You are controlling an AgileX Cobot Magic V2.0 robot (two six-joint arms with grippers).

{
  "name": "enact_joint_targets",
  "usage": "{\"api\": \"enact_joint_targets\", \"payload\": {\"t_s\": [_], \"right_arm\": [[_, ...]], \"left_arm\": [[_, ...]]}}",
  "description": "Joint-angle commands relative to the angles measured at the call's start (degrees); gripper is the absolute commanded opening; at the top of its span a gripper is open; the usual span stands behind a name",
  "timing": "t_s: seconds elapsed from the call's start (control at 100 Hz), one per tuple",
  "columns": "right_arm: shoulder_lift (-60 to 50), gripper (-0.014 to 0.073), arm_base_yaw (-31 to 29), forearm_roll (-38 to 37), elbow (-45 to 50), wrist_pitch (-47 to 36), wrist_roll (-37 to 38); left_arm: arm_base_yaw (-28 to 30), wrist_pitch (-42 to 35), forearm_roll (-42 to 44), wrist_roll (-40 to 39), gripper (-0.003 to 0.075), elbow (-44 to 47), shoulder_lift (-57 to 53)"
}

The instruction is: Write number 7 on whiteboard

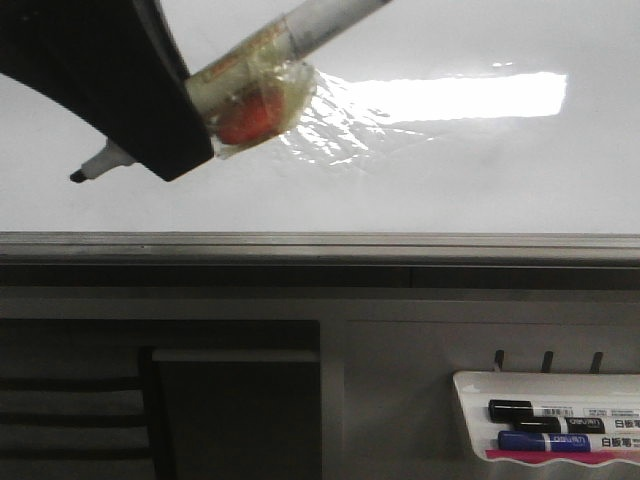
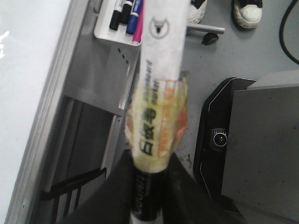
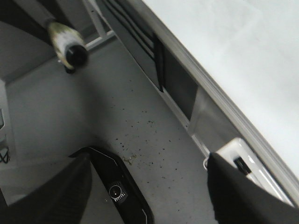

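Nearest the front camera, at 10 o'clock, the left gripper [image 1: 150, 130] is clamped on a white marker [image 1: 300, 35] whose barrel is wrapped in yellowish tape [image 1: 250, 95]; the dark tip [image 1: 78, 176] points toward 8 o'clock, over the whiteboard [image 1: 450, 180]. The left wrist view shows the black fingers [image 2: 117, 186] pressed against both sides of the marker's barrel [image 2: 161, 70]. A bright glare [image 1: 450, 97] lies on the board at 1 o'clock. No written stroke can be made out on the white surface. Below runs the grey edge rail [image 1: 320, 245]. At 5 o'clock a small white tray [image 1: 470, 400] holds spare markers [image 1: 540, 425]. The right gripper [image 3: 149, 196] has its fingers spread apart, gripping nothing.
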Motion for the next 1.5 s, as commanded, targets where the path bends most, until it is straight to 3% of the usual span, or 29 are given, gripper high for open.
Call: {"api": "enact_joint_targets", "payload": {"t_s": [0.0,0.22,0.44,0.6,0.86,1.3,1.49], "right_arm": [[1.6,0.0458,4.3,2.6,-2.9,-3.7,-4.1],[9.4,0.0458,13.4,2.4,-7.7,-4.4,-7.5],[15.4,0.0458,18.2,2.2,-9.7,-8.7,-10.7],[16.9,0.0451,18.5,4.7,-9.7,-9.8,-13.4],[16.9,0.0301,18.5,6.1,-9.8,-9.7,-15.3],[16.9,0.0286,18.5,4.8,-9.8,-9.6,-15.3],[16.9,0.014,18.5,4.5,-9.8,-9.6,-15.3]], "left_arm": [[-1.7,-2.9,-0.1,0.2,-0.002,-2.1,-1.3],[-2.0,-3.0,0.1,0.2,-0.002,-2.1,-1.3],[-2.0,-3.3,0.2,1.5,-0.002,-2.1,-1.3],[-2.0,-3.5,0.2,1.6,-0.002,-2.1,-1.3],[-2.0,-3.8,0.3,1.7,-0.002,-2.1,-1.3],[-2.0,-4.6,0.3,1.7,-0.002,-2.1,-1.3],[-2.0,-5.3,0.3,1.7,-0.002,-2.1,-1.3]]}}
